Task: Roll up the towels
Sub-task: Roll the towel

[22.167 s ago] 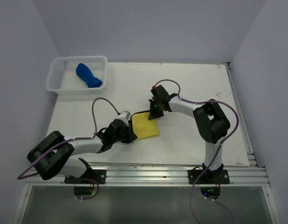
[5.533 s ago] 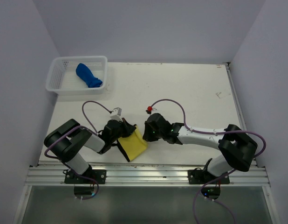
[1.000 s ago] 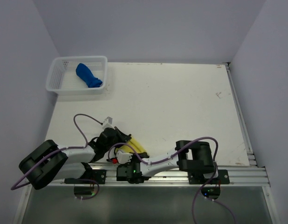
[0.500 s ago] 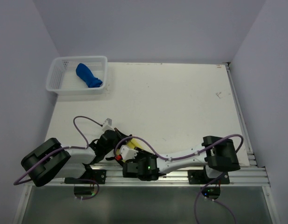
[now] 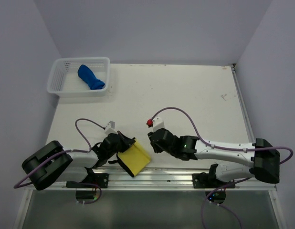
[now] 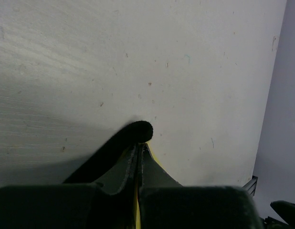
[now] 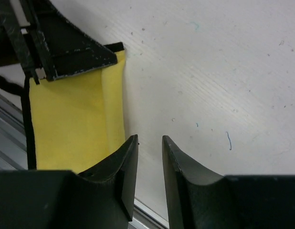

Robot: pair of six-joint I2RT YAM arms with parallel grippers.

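The soft yellow towel with dark edging (image 5: 134,160) lies at the near edge of the white desk (image 5: 185,90), pinched tight in the left fingers (image 6: 114,150), the right fingers (image 7: 123,164) a little apart and empty beside it, so one hard tug could pull it off the edge.

Left arm (image 5: 83,153): white shell links between bulky black joint housings, with a black base bracket (image 5: 88,180). Left purple cable (image 5: 88,119) loops off near the wrist, next to a small white block (image 5: 109,127).

Right arm (image 5: 224,147): same white-and-black build. Right purple cable (image 5: 173,108) is longer and arcs high. Red cap (image 5: 149,122) sits on a white wrist fitting. Green light (image 5: 184,140) shows on the black housing, and a red light (image 5: 211,195) below the base.

Left gripper (image 6: 140,136): matte black. Right gripper (image 7: 150,141): black fingers (image 7: 119,167), curved, with smooth inner faces.
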